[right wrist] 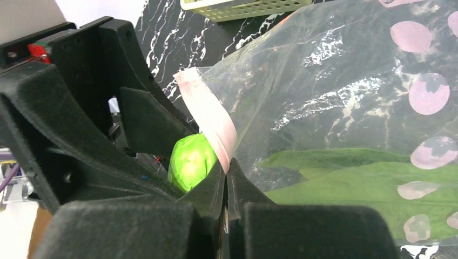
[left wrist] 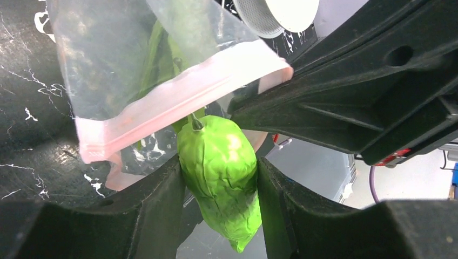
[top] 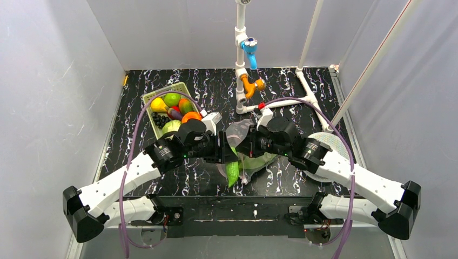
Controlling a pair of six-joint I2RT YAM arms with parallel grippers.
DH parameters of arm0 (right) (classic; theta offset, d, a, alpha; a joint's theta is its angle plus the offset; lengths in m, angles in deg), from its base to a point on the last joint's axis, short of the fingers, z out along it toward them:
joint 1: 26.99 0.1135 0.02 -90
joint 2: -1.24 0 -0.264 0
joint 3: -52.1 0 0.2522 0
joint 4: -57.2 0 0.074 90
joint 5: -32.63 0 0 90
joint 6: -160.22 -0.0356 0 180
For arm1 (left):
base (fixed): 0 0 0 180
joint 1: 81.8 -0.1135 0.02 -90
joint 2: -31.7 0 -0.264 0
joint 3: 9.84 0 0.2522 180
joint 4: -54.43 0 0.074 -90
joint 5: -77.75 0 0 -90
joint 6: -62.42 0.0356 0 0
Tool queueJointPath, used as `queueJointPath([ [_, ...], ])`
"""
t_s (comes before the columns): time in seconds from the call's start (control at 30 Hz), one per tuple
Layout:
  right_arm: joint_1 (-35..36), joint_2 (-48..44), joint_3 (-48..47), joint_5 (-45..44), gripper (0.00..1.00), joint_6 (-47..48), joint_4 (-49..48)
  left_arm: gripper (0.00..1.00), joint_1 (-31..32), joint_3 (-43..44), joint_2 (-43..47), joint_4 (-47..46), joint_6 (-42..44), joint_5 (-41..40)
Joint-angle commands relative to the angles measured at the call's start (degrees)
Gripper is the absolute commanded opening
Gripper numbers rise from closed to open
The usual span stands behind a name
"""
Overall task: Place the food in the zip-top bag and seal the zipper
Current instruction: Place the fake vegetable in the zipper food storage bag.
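Observation:
My left gripper (top: pixel 227 155) (left wrist: pixel 219 181) is shut on the food: a long green cucumber (top: pixel 233 172) (left wrist: pixel 221 172) gripped at mid-length, its stem end at the mouth of the zip-top bag (top: pixel 241 133) (left wrist: pixel 108 54) (right wrist: pixel 324 97). The right gripper (top: pixel 244 147) (right wrist: pixel 227 167) is shut on the pink zipper (left wrist: pixel 178 100) (right wrist: pixel 208 116), pinching the strip at the bag's mouth. A leafy green bunch (top: pixel 260 161) (right wrist: pixel 367 183) lies inside the bag. In the right wrist view the cucumber (right wrist: pixel 192 162) shows just left of the zipper.
A light-green slotted basket (top: pixel 147 101) (right wrist: pixel 243 8) with several toy fruits stands at the back left. A white pipe frame (top: pixel 241 54) with blue and orange fittings rises at the back. A white mesh disc (top: pixel 330 141) (left wrist: pixel 275 13) lies under the right arm.

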Motion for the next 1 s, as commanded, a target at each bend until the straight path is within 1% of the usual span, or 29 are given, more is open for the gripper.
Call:
queueJointPath([
  [0.0, 0.80, -3.44, -1.16, 6.35, 0.01, -0.66, -5.97, 0.08, -0.05, 0.60, 1.01, 1.40, 1.93, -4.33],
  [0.13, 0.81, -4.05, -1.37, 8.89, 0.01, -1.77, -6.55, 0.07, -0.07, 0.24, 1.83, -0.26, 3.33, -9.59],
  [0.23, 0.81, -4.78, -1.78, 10.60, 0.01, -2.74, -7.59, 0.08, -0.04, 0.07, 2.05, -2.56, 5.41, -13.36],
  [0.33, 0.79, -5.27, -2.21, 11.17, 0.01, -4.06, -8.28, 0.09, -0.11, 0.24, 2.43, -3.58, 5.58, -17.65],
  [0.47, 0.81, -4.93, -1.72, 12.49, 0.01, -5.02, -9.27, 0.11, -0.09, -0.09, 3.58, -6.85, 5.84, -18.31],
  [0.57, 0.81, -4.23, -0.95, 12.70, 0.01, -5.90, -9.65, 0.15, -0.11, -0.87, 3.87, -8.28, 2.06, -19.00],
  [0.63, 0.81, -3.81, -0.70, 12.92, 0.01, -6.62, -10.51, 0.14, -0.05, -1.98, 4.17, -9.53, -1.22, -19.45],
  [0.73, 0.79, -3.03, -0.50, 13.60, 0.01, -7.76, -12.11, 0.15, -0.09, -6.34, 5.83, -12.94, -7.79, -22.59],
  [0.8, 0.81, -2.84, -0.85, 12.97, 0.01, -8.55, -11.95, 0.22, -0.12, -9.50, 7.11, -16.43, -11.19, -24.43],
  [0.87, 0.81, -3.22, -0.74, 11.98, 0.01, -9.51, -12.20, 0.36, -0.08, -10.95, 7.57, -18.18, -12.80, -25.13],
  [0.9, 0.81, -3.51, -0.50, 11.60, 0.01, -9.92, -12.56, 0.36, -0.11, -11.13, 7.60, -18.15, -13.27, -25.24],
  [0.97, 0.81, -3.90, 0.07, 10.99, 0.01, -10.40, -13.40, 0.32, -0.11, -11.43, 7.32, -18.96, -13.20, -24.60],
])
